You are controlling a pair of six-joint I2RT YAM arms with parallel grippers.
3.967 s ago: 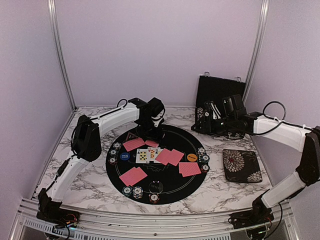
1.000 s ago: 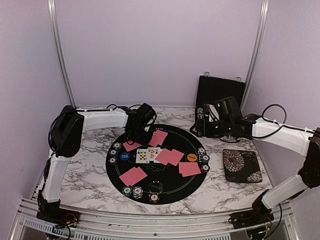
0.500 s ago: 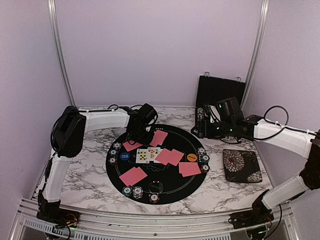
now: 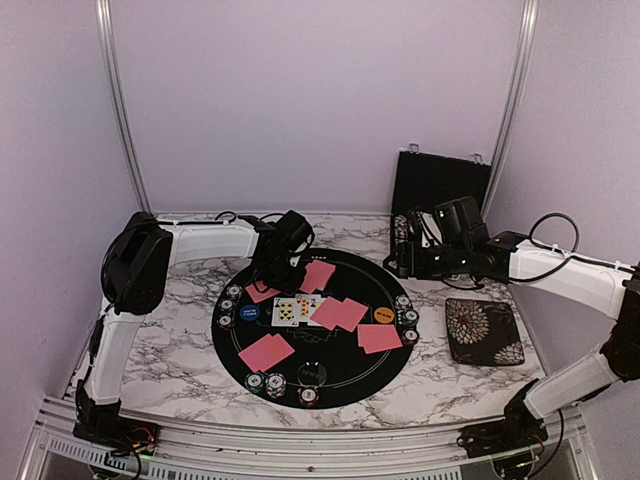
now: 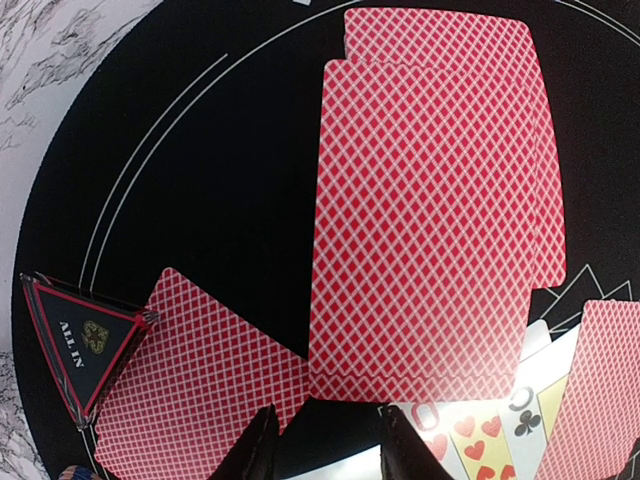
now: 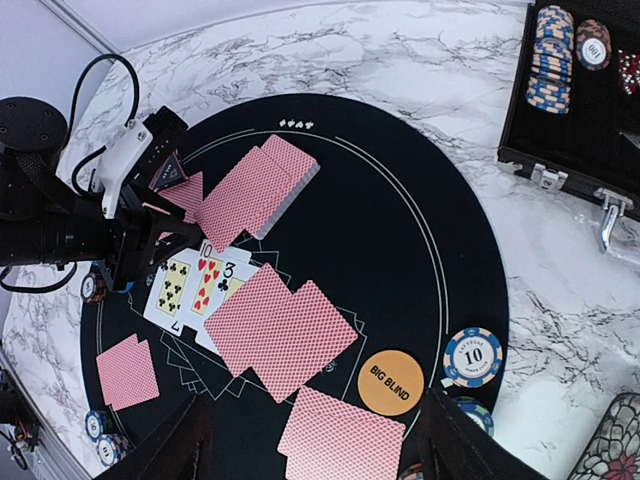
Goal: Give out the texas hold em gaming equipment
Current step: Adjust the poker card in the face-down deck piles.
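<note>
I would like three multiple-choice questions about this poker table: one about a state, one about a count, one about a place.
1. The black chip case is: A. shut B. open C. upside down
2. How many face-up cards show? A. one B. three C. six
3. Where lies the orange BIG BLIND button? A. on the round black mat B. inside the chip case C. on the floral pad
Answers: 1 B, chips show inside it; 2 B, a 7, a 10 and a 3; 3 A, black mat surrounds it.

Plain lilac walls [image 4: 320, 100]; silver corner posts [image 4: 118, 110]; white marble-veined tabletop [image 4: 180, 340]; even light.
</note>
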